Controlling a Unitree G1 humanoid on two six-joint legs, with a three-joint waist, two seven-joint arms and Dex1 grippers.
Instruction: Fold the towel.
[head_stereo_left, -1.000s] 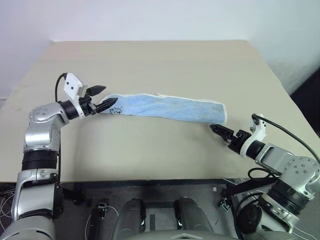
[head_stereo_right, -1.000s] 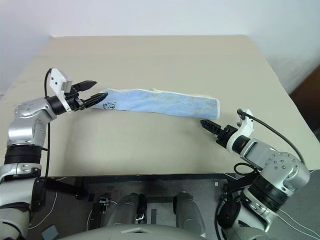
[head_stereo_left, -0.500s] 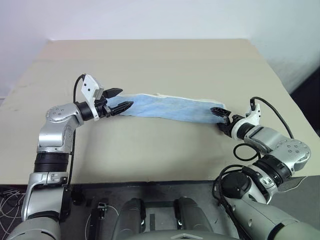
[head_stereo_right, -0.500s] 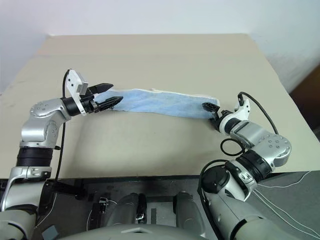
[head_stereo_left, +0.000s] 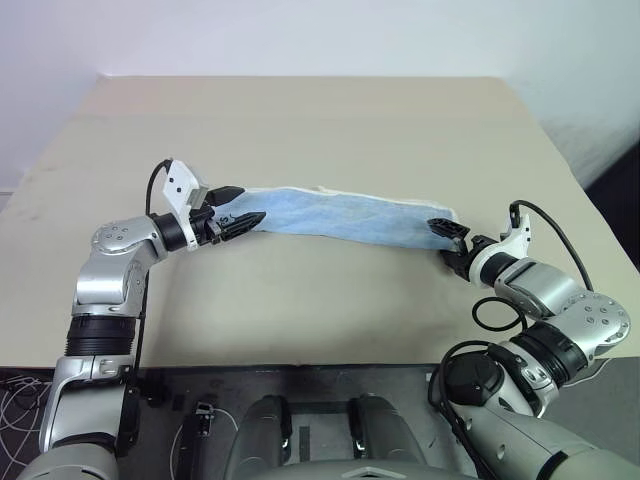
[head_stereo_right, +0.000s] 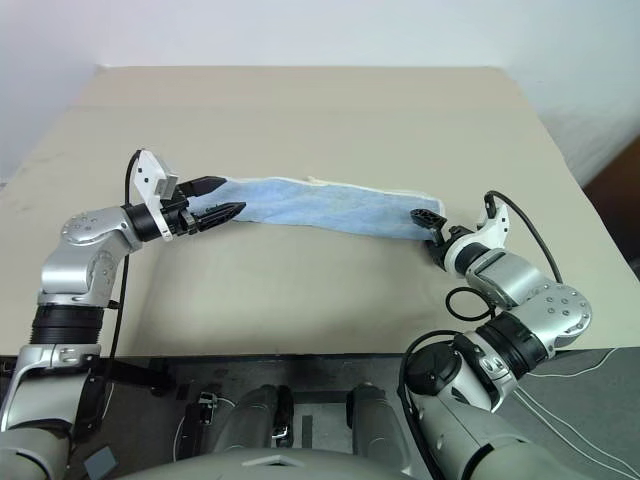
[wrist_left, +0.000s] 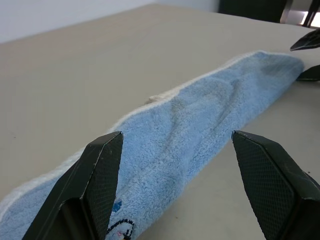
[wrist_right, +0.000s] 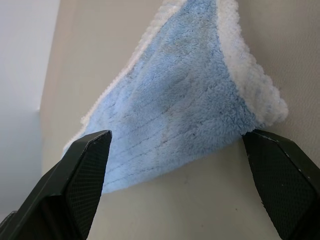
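Note:
The light blue towel (head_stereo_left: 345, 214) lies as a long narrow strip across the middle of the tan table (head_stereo_left: 300, 120), its white edging along the far side. My left gripper (head_stereo_left: 238, 206) stands open at the strip's left end, fingers either side of the cloth (wrist_left: 190, 130); a small dark printed mark (wrist_left: 120, 234) shows between its fingers. My right gripper (head_stereo_left: 446, 240) is open at the strip's right end, with the towel's corner (wrist_right: 190, 100) between its spread fingers. Across the towel, the left wrist view catches the right gripper's fingertips (wrist_left: 306, 41).
The table's front edge (head_stereo_left: 300, 362) runs just below both arms. Bare tabletop lies beyond the towel up to the white wall (head_stereo_left: 300, 35). A black cable (head_stereo_left: 545, 222) loops off my right wrist.
Both grippers have closed in on the towel's ends: the left slid right over the left end, the right moved up from below the right end. Both stayed open.

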